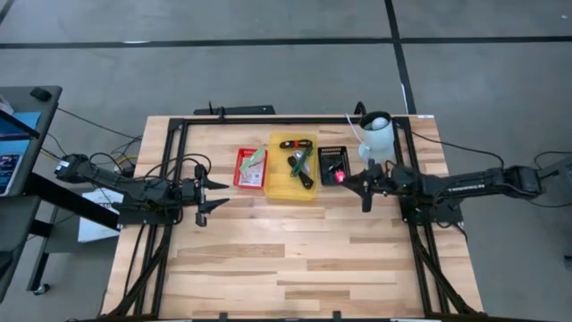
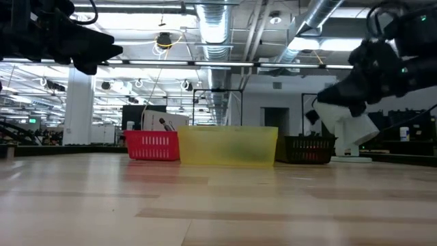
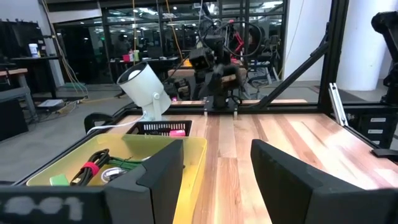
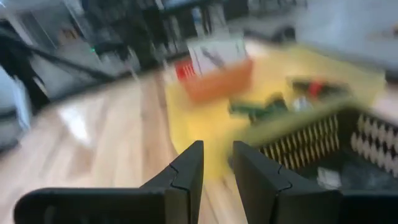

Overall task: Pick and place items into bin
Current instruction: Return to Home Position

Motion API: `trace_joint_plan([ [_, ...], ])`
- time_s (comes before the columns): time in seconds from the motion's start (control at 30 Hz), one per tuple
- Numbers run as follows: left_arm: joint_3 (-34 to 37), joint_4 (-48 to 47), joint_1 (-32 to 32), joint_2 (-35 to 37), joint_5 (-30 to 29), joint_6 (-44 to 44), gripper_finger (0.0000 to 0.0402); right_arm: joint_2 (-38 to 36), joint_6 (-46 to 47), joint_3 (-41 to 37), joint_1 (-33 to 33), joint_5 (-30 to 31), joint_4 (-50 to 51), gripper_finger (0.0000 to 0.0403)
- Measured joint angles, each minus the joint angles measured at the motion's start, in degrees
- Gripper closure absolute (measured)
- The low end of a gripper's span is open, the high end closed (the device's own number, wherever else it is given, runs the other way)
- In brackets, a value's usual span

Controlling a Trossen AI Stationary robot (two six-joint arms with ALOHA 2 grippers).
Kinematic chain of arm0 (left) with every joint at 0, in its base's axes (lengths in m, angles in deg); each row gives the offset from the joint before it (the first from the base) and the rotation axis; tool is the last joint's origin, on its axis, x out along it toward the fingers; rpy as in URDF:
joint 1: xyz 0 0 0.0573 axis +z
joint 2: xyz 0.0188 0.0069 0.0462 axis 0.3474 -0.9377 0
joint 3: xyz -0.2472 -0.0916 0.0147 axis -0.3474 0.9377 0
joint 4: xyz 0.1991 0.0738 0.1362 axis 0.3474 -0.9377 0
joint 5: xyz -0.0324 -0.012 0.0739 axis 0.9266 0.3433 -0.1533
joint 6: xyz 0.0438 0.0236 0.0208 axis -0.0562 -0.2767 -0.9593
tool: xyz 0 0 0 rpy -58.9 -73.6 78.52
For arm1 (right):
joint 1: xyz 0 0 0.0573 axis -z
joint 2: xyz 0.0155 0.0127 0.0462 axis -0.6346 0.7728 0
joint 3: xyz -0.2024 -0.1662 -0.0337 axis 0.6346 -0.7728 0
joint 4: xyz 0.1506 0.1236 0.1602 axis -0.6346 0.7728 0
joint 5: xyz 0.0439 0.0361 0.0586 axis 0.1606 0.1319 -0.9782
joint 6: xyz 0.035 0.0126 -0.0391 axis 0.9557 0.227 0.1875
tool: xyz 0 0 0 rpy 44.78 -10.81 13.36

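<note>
Three small bins stand in a row on the table's far half: a red bin (image 1: pixel 250 168) with a white printed packet (image 1: pixel 257 159), a yellow bin (image 1: pixel 295 166) with bundled green, white and black cables, and a black bin (image 1: pixel 332 163) with a pink-red piece (image 1: pixel 340 172). My left gripper (image 1: pixel 219 194) hovers open, left of the red bin and nearer the table's near edge. My right gripper (image 1: pixel 345 182) hovers by the black bin's near right corner, its fingers (image 4: pixel 186 168) a narrow gap apart and holding nothing.
A white lamp-like object (image 1: pixel 377 134) stands right of the black bin near the far edge. A black metal frame (image 1: pixel 179 125) runs along the table's far, left and right sides. The near half of the wooden tabletop (image 1: pixel 286 259) is bare.
</note>
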Motion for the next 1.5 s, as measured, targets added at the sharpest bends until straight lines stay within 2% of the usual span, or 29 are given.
trace_joint_plan([
  [0.3,0.00,-3.30,0.00,0.00,-0.22,-0.02,0.0219,3.58,0.41,-0.02,0.38,-0.16,5.40,0.0321],
  [0.77,0.02,-21.55,0.00,-0.01,-0.23,1.07,0.0219,4.66,0.49,-0.04,0.38,-0.19,5.45,0.0321],
  [1.5,-0.28,-22.58,0.00,-0.48,-0.13,1.02,0.0219,4.66,0.48,-0.07,0.38,-0.23,5.45,0.0321],
])
